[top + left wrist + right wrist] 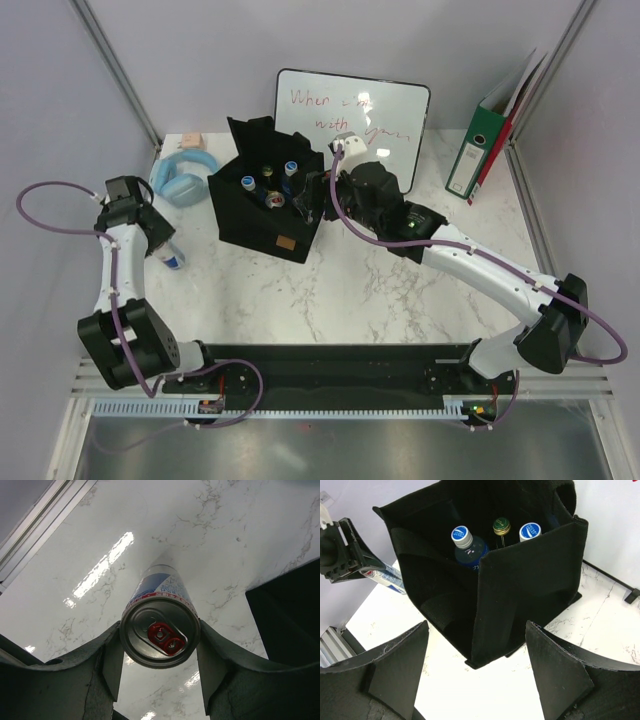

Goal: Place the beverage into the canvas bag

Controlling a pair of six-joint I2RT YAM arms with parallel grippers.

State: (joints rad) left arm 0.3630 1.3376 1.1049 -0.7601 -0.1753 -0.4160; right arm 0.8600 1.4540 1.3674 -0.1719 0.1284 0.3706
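The beverage is a slim can (159, 636) with a silver top and a red tab, held tilted above the marble table (225, 540). My left gripper (160, 652) is shut on it, one finger against each side of its rim. From above, the can (172, 259) sits left of the canvas bag (250, 225), a black boxy tote with a tan label (287, 242). The bag (530, 585) holds a few bottles: two with blue caps (461, 534) and one with a green cap (501, 526). My right gripper (477, 625) is open and empty, just off the bag's near corner (312, 200).
A whiteboard (350, 108) with red writing leans behind the bag. A green binder (482, 150) stands at the back right. A light blue ring-shaped object (183, 178) lies at the back left, near the left wall. The left arm's gripper (340, 550) shows beyond the bag.
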